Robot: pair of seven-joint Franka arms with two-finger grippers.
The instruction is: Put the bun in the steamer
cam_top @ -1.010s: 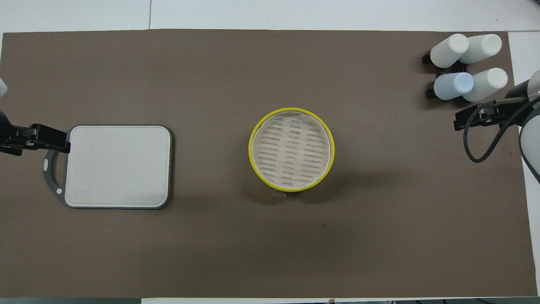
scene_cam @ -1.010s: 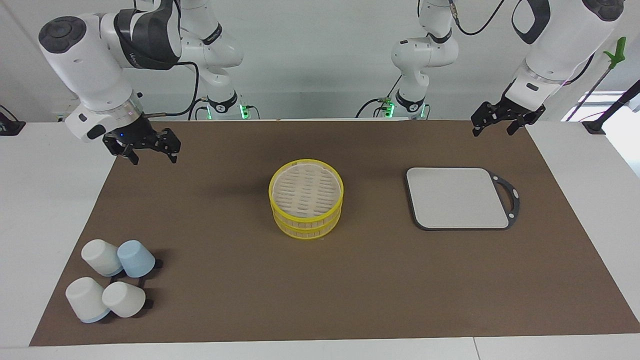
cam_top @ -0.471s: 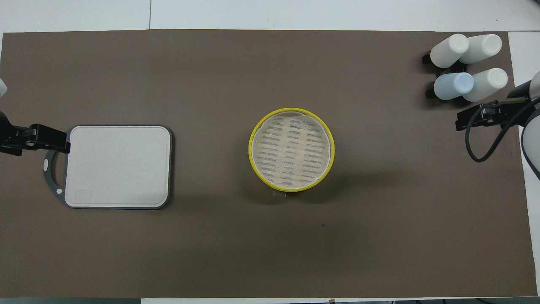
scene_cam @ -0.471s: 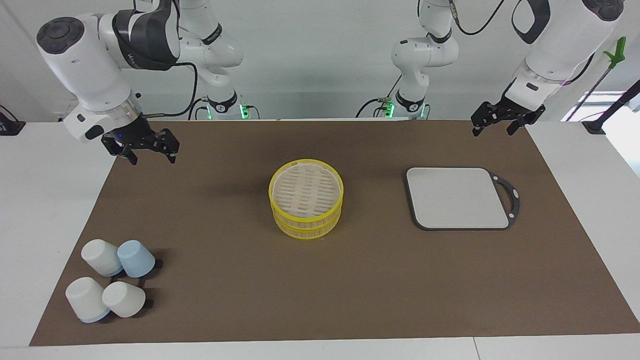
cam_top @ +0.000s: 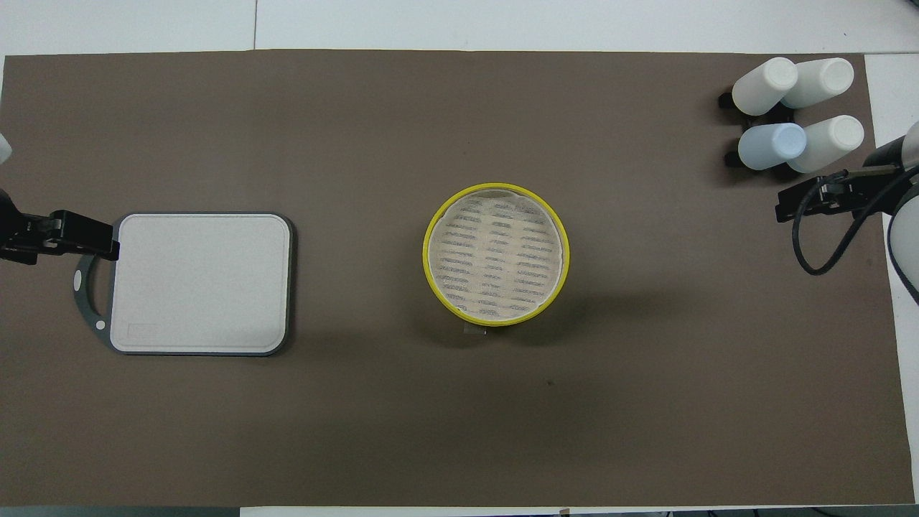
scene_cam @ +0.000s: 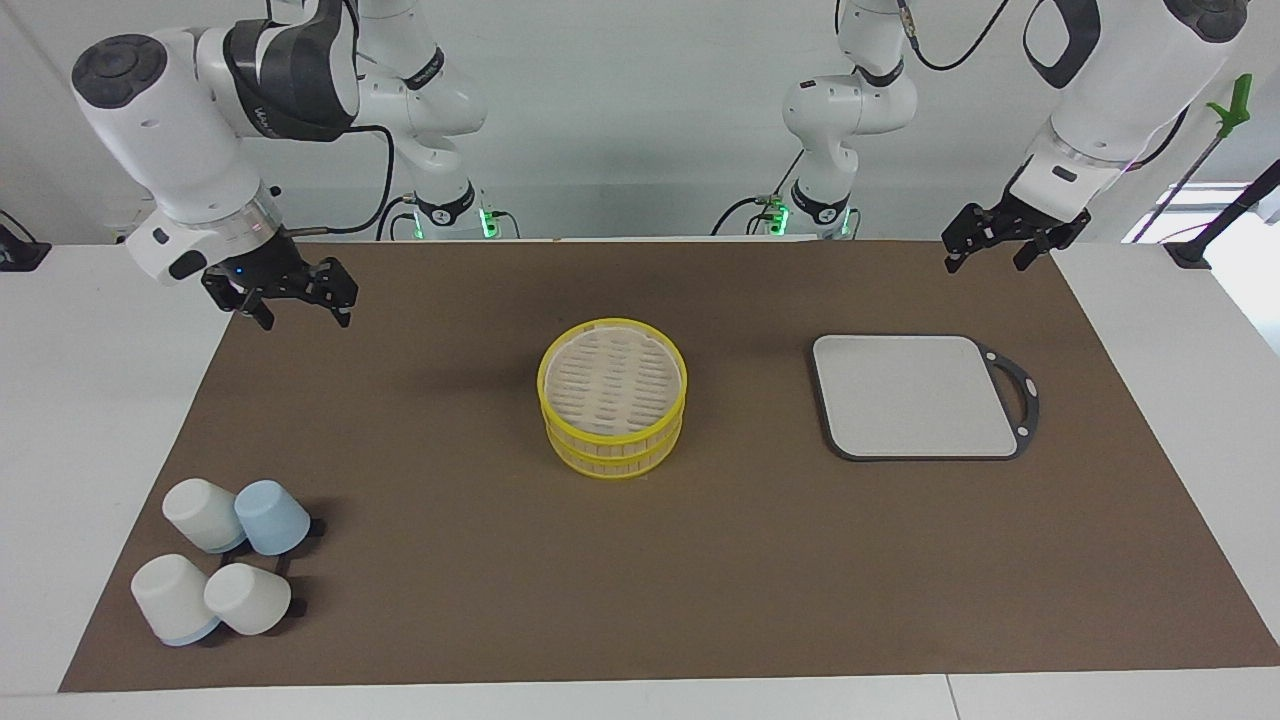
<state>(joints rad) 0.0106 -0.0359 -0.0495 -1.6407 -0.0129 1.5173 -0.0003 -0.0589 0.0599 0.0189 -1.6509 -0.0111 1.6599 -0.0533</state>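
The right claw (scene_cam: pixel 297 301) is holding almost still near the mat's edge.

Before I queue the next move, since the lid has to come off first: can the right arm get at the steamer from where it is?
Probably yes. The right gripper hangs open and empty over the mat's edge, and only bare mat lies between it and the steamer. The cups sit well aside.

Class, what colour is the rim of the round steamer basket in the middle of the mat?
Yellow; the steamer rim shows best in the overhead view.
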